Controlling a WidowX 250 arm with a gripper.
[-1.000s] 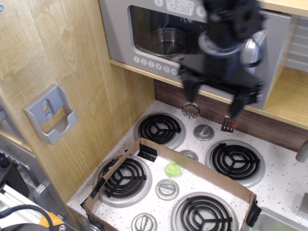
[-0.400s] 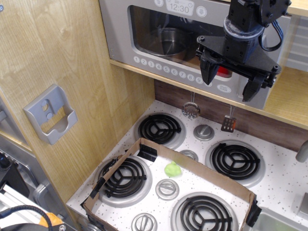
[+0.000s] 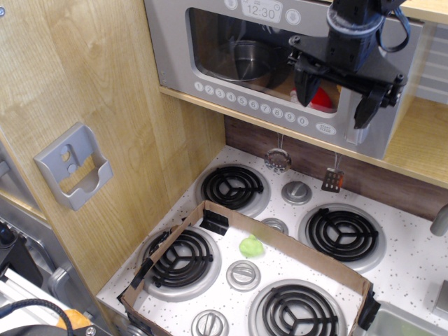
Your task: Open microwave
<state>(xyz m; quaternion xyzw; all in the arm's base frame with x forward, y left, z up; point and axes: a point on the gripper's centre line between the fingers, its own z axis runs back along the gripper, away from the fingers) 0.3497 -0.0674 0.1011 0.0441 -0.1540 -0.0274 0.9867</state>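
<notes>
The microwave (image 3: 172,49) is silver-grey and sits on a wooden shelf at the top of the view. Its door looks shut. It has a clock face (image 3: 260,10) reading 12:30 and a row of round number buttons (image 3: 241,101). A metal pot (image 3: 246,60) shows through the window. My black gripper (image 3: 336,98) is open, fingers pointing down, right in front of the door's right part. It hides most of the vertical handle. A red thing (image 3: 323,99) shows between the fingers, behind them.
Below is a toy stove with several black coil burners (image 3: 231,187) and a cardboard frame (image 3: 210,210) lying on it. A green lump (image 3: 250,246) lies inside the frame. Two small utensils (image 3: 278,159) hang on the backsplash. A grey wall bracket (image 3: 73,168) is at left.
My gripper has risen from in front of the backsplash up to the level of the microwave door and shifted slightly right. It has stayed open.
</notes>
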